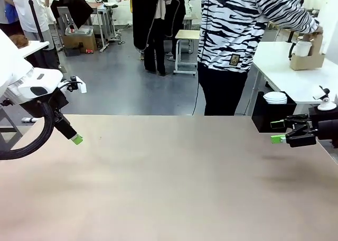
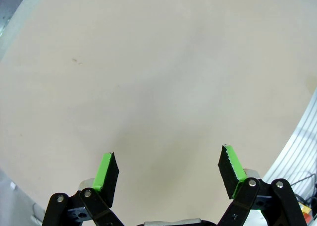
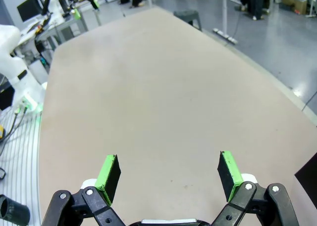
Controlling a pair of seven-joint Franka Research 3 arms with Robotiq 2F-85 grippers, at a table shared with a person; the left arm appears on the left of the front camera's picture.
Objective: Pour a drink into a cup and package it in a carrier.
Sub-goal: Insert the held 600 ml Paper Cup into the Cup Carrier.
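Note:
Across the room, on a white side table, stands the brown cardboard carrier (image 1: 308, 61) with a white cup (image 1: 302, 48) in it. A person in a zebra-striped top has a hand (image 1: 315, 33) at the carrier's top. The drink is in view. My left gripper (image 1: 75, 138) (image 2: 168, 159) hangs open over the bare beige table (image 1: 169, 177) at its left side, nothing between its fingers. My right gripper (image 1: 278, 131) (image 3: 168, 161) is open and empty too, pointing sideways over the table's right edge.
A black box topped with white lids (image 1: 270, 110) stands just past the table's far right corner, close to my right gripper. The white side table (image 1: 285, 77) lies behind it. A stool (image 1: 186, 49) stands on the floor farther back.

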